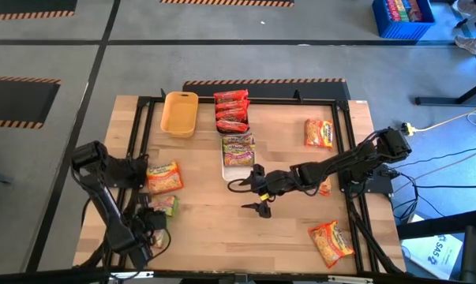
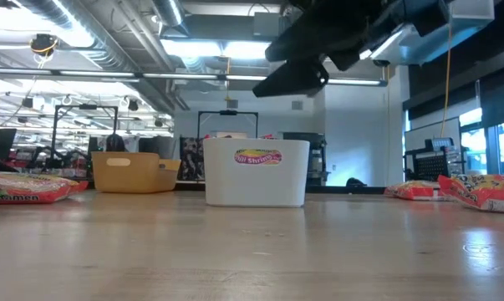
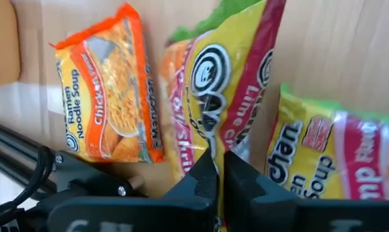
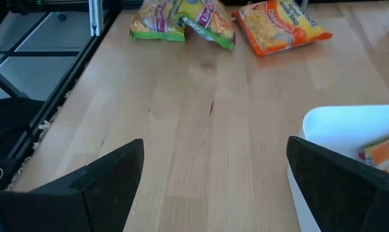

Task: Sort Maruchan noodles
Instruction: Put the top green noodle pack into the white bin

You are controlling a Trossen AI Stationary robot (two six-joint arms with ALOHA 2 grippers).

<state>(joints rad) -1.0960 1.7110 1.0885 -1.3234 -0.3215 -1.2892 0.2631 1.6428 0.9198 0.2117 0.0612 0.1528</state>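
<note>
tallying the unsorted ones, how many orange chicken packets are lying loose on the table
4: one orange crinkly plastic chicken ramen packet by the left arm, one far right, one near right, one half hidden under the right arm.

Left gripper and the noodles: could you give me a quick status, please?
Left gripper shut on green-pink packet. Right gripper open, mid-table by white tray. Nothing in the way.

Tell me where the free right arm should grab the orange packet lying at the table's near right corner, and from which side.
Probably straight from above, across the short width of the orange packet. It lies flat and skewed, so the open right gripper should turn to match that angle and pinch a crimped end or long edge. Bare table surrounds it.
</note>
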